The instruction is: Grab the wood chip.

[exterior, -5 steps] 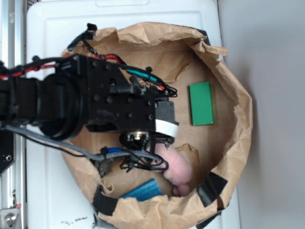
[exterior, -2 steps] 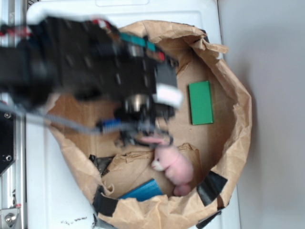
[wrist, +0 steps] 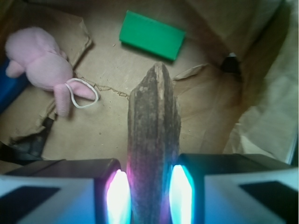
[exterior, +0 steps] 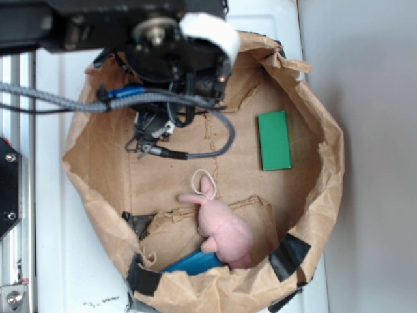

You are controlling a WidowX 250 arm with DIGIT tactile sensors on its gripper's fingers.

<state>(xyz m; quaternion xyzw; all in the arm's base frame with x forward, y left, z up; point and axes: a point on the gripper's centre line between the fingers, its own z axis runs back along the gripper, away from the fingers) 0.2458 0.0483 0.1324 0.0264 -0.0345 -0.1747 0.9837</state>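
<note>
Wrist view shows the gripper [wrist: 152, 196] clamped on the wood chip [wrist: 154, 140], which stands between the two fingers [wrist: 107, 191] and runs forward past their tips to a blunt point. Its rough, streaky brown face is pressed on both sides by the glowing pads, lit pink on the left and cyan on the right. The chip is clear of the paper floor, which lies beyond and below it.

Ahead of the gripper and slightly to the left lies the green rectangular block [wrist: 152, 35], flat on the brown paper. Further left, a pink plush bunny [wrist: 42, 65] rests on a torn paper flap [wrist: 70, 32], with a white loop of cord [wrist: 84, 93] beside its ear. At the far left edge a sliver of a blue object [wrist: 9, 88] shows next to the bunny. To the right of the gripper the crumpled paper wall [wrist: 261, 107] of the bag rises and folds over.

Exterior view shows the black arm with the gripper [exterior: 171, 72] high over the upper left part of the brown paper bag [exterior: 329, 169], cables [exterior: 195, 147] hanging beneath it. The chip itself cannot be made out there, hidden under the wrist hardware. The green block [exterior: 274, 141] lies off to one side of the gripper, the bunny [exterior: 221, 225] sits well apart from it near the opposite rim, and the blue object [exterior: 195, 263] pokes out from under the bunny. Black tape [exterior: 288, 256] patches the bag's rim near the bunny.
</note>
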